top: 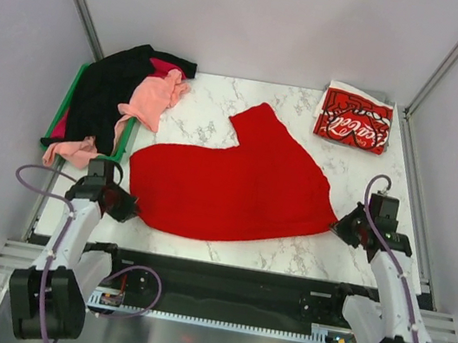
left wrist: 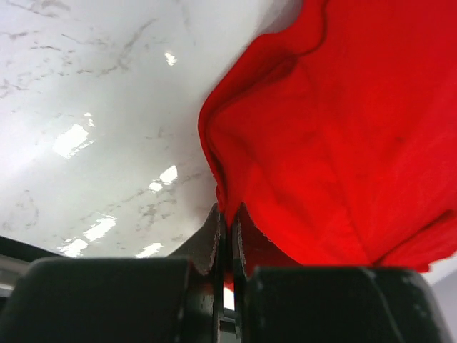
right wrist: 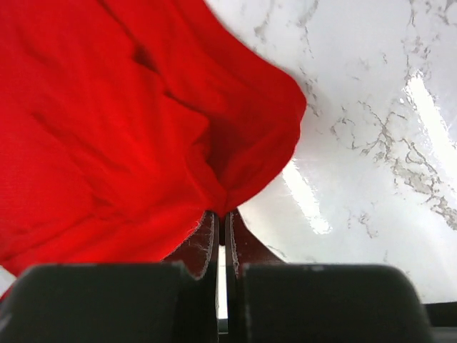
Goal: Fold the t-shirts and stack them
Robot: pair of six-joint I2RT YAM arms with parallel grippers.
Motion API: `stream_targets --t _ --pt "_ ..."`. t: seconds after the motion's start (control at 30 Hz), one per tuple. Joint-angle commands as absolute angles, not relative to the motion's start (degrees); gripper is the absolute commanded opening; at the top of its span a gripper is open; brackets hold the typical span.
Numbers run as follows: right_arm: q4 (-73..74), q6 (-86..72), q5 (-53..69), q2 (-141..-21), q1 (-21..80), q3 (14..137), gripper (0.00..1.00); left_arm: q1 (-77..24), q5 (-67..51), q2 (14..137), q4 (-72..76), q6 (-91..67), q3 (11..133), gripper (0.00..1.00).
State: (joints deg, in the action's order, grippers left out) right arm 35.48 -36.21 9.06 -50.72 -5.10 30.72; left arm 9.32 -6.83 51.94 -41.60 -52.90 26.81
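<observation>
A large plain red t-shirt [top: 235, 186] lies spread on the marble table. My left gripper [top: 128, 206] is shut on its near left corner, seen in the left wrist view [left wrist: 228, 211] with red cloth [left wrist: 335, 143] pinched between the jaws. My right gripper [top: 339, 225] is shut on its near right corner, seen in the right wrist view [right wrist: 222, 212] with the cloth [right wrist: 107, 128] bunched at the tips. A folded red Coca-Cola t-shirt [top: 355, 118] lies at the back right. Black [top: 110, 94], salmon-pink [top: 153, 97] and magenta [top: 166, 66] t-shirts are heaped at the back left.
The heap rests on a green plastic tray [top: 72, 88] at the table's left edge. Grey walls and metal posts close in the table on three sides. The black rail of the arm bases [top: 220, 280] runs along the near edge.
</observation>
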Motion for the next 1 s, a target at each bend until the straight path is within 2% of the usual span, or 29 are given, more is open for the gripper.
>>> stream_targets --t 0.0,0.23,0.27,0.3,0.33,0.37,0.4,0.43,0.47,0.57,0.63,0.77,0.87,0.9,0.97 --pt "38.13 -43.06 6.67 -43.18 -5.19 32.61 0.00 10.19 -8.44 47.29 -42.80 -58.35 27.95 0.03" --pt "44.72 -49.39 11.60 -36.65 -5.19 29.53 0.01 10.20 -9.49 41.32 -48.42 -59.85 28.56 0.08" --pt "45.61 -49.39 11.95 -36.48 -5.10 29.44 0.03 10.28 -9.75 40.87 -49.04 -60.20 28.65 0.11" --pt "47.53 -48.79 11.87 -35.78 -4.92 29.53 0.16 10.20 -9.93 40.35 -50.44 -60.21 28.91 0.14" --pt "48.85 -48.69 10.65 -35.34 -4.66 30.14 0.29 10.20 -9.93 39.47 -51.23 -59.94 29.09 0.28" --pt "50.00 -48.69 9.94 -34.64 -4.48 30.41 0.48 10.20 -9.76 38.77 -52.11 -59.94 29.27 0.36" --pt "52.45 -48.52 9.24 -33.58 -4.22 30.93 0.67 10.20 -10.63 38.06 -52.99 -59.42 29.70 0.51" --pt "54.12 -48.69 6.71 -32.97 -4.13 32.42 0.97 10.20 -10.81 37.19 -54.30 -58.89 30.06 0.97" --pt "55.36 -48.60 6.16 -32.44 -4.04 33.21 0.98 10.11 -10.64 35.26 -55.36 -59.06 30.75 1.00" --pt "57.83 -46.94 4.40 -32.08 -3.61 38.04 0.98 10.11 -8.09 34.45 -58.70 -56.52 35.48 1.00" --pt "57.05 -45.27 4.39 -33.83 -2.99 43.14 0.98 9.58 -2.22 34.54 -60.90 -53.46 39.88 1.00" --pt "41.89 -42.10 13.95 -41.46 -1.50 47.01 0.94 6.69 6.40 36.99 -59.16 -46.60 51.30 1.00" --pt "39.03 -40.26 8.64 -56.73 7.09 56.13 0.91 4.84 11.06 39.37 -57.92 -40.53 56.23 1.00" --pt "38.68 -37.03 3.31 -65.65 9.99 63.82 0.94 4.22 14.73 39.55 -57.66 -39.56 57.12 1.00" --pt "38.41 -33.59 1.76 -75.19 14.49 72.47 0.95 1.95 18.53 38.94 -56.26 -37.53 58.01 1.00"
